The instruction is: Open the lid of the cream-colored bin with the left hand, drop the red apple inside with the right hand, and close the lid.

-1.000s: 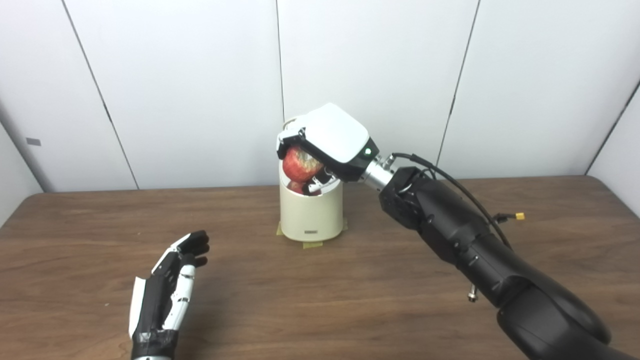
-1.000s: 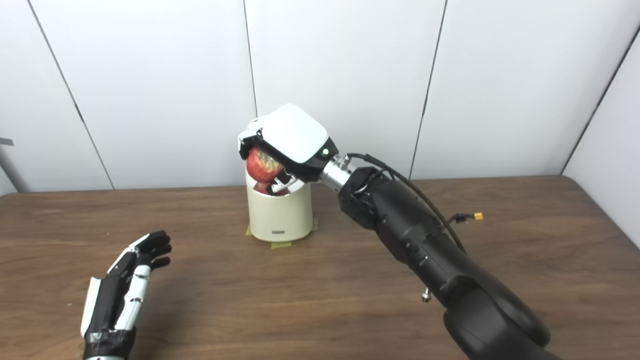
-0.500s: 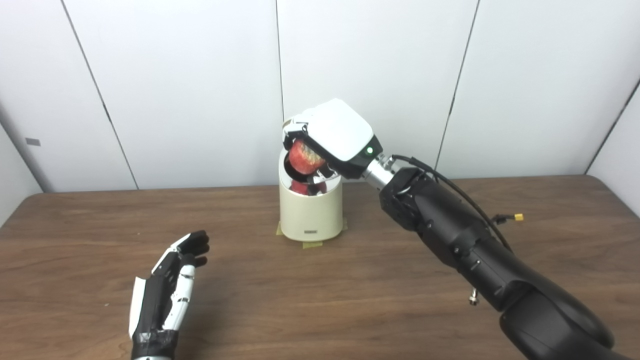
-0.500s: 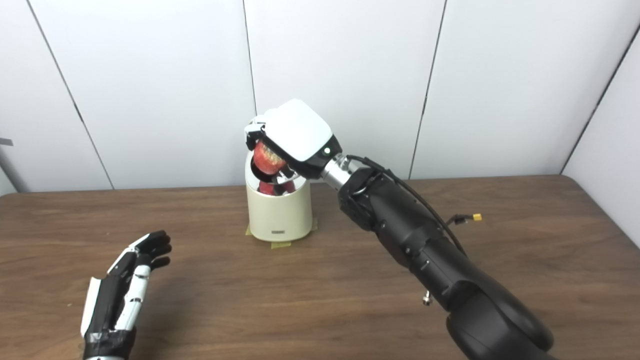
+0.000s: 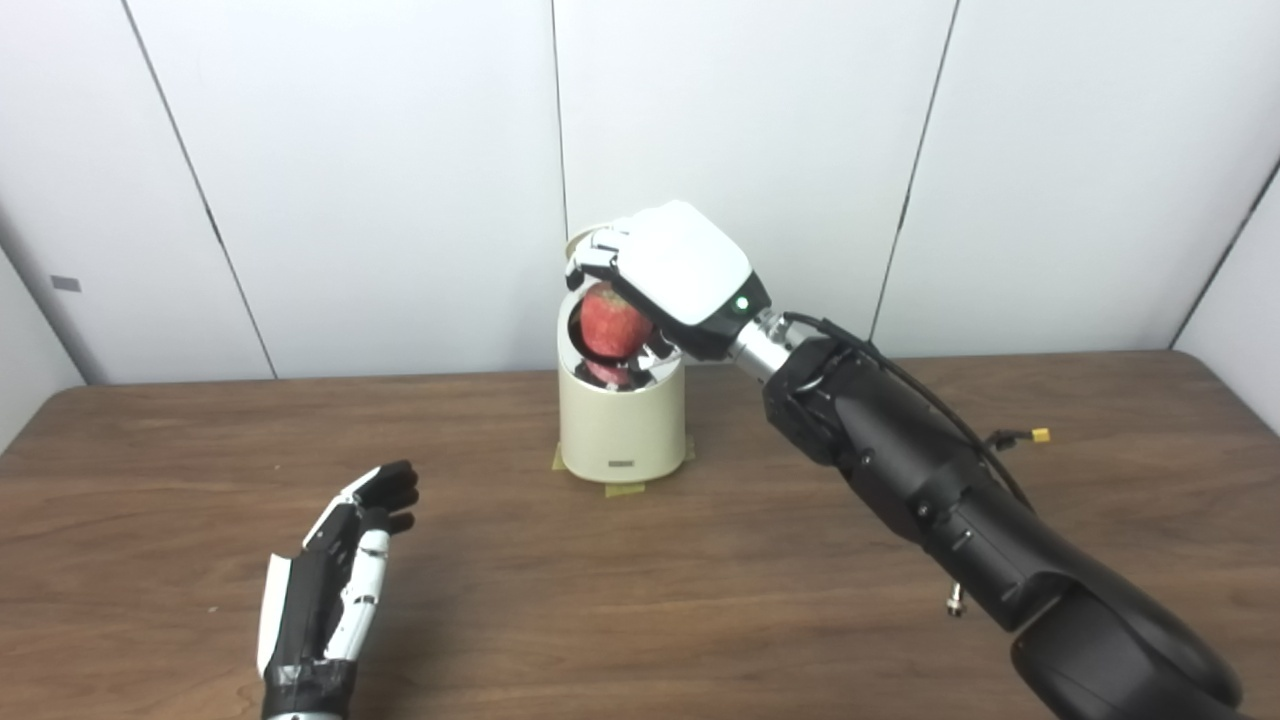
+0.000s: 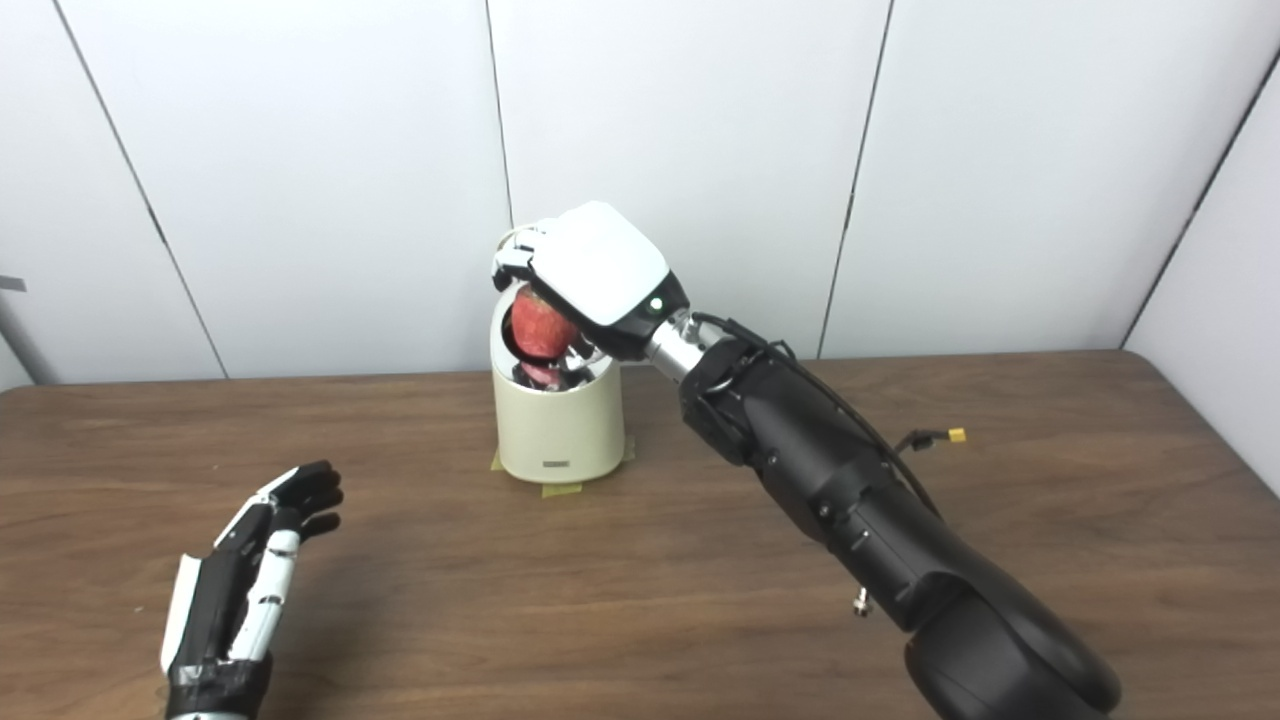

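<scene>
Robot hand (image 5: 672,275) around round apple (image 5: 610,325)

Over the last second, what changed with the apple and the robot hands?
The right robot hand carried the red apple a little back and to the right, so it now sits over the mouth of the cream-colored bin rather than at its front-left rim. The fingers look looser, but I cannot tell if the apple is released. The left robot hand stayed open above the table; the bin did not move.
</scene>
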